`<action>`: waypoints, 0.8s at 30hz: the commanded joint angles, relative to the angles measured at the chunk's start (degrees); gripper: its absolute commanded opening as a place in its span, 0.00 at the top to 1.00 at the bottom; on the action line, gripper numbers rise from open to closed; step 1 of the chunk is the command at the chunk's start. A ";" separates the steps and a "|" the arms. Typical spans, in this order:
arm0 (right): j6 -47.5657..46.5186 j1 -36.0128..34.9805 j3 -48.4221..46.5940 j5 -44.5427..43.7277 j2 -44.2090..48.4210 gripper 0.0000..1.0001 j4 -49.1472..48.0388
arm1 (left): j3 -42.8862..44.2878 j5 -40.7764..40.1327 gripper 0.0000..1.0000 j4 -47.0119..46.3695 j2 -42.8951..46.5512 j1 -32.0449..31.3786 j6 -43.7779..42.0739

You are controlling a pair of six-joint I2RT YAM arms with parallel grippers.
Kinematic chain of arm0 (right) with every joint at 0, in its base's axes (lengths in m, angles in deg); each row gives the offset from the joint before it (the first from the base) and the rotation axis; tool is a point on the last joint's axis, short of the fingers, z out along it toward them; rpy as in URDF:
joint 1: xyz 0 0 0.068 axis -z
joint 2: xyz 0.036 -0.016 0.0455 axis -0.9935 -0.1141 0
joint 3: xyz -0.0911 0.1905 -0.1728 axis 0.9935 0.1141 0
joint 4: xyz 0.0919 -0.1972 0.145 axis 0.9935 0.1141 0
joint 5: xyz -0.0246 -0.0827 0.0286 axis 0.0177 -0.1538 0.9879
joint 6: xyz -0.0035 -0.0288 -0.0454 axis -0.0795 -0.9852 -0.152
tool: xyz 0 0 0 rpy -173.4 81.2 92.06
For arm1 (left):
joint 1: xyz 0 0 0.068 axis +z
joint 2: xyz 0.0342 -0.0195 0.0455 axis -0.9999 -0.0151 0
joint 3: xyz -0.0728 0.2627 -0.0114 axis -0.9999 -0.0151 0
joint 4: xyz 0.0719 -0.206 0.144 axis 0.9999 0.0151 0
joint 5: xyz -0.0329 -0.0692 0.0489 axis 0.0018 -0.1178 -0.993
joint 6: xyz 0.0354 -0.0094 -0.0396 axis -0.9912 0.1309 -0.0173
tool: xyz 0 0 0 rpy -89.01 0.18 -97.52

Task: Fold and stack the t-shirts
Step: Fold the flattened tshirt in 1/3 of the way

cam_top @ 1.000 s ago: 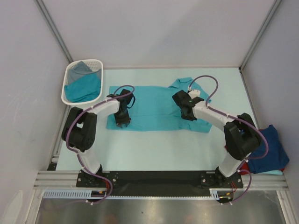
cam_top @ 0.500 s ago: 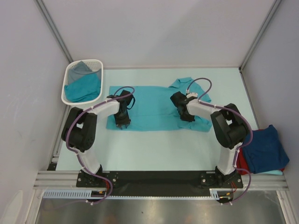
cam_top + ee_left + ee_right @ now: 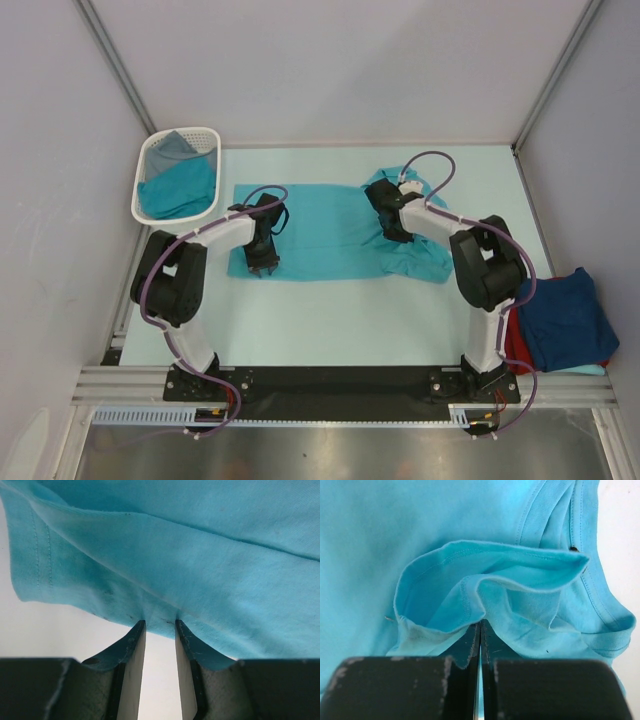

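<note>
A teal t-shirt [image 3: 320, 225] lies spread across the middle of the table, its right part bunched up. My right gripper [image 3: 397, 236] is shut on a raised fold of that cloth [image 3: 485, 580]; the jaws [image 3: 480, 624] meet with fabric gathered at their tips. My left gripper [image 3: 262, 266] stands at the shirt's near left hem. In the left wrist view its jaws [image 3: 159, 626] stand apart with their tips against the hem [image 3: 200, 555], and bare table shows between the fingers.
A white slotted basket [image 3: 180, 131] at the far left holds a teal shirt [image 3: 180, 190] and a grey one [image 3: 175, 145]. At the right edge a navy shirt [image 3: 565, 322] lies on a red one [image 3: 512, 350]. Walls enclose three sides.
The right arm has swung left and away, shifting the shirt's bunched right side a little and uncovering the navy shirt. The left gripper has stayed put.
</note>
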 commanded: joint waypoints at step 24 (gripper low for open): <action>-3.59 1.66 -5.26 -0.53 0.99 0.52 -4.59 | -1.27 0.79 0.66 -0.59 2.92 -0.48 -0.53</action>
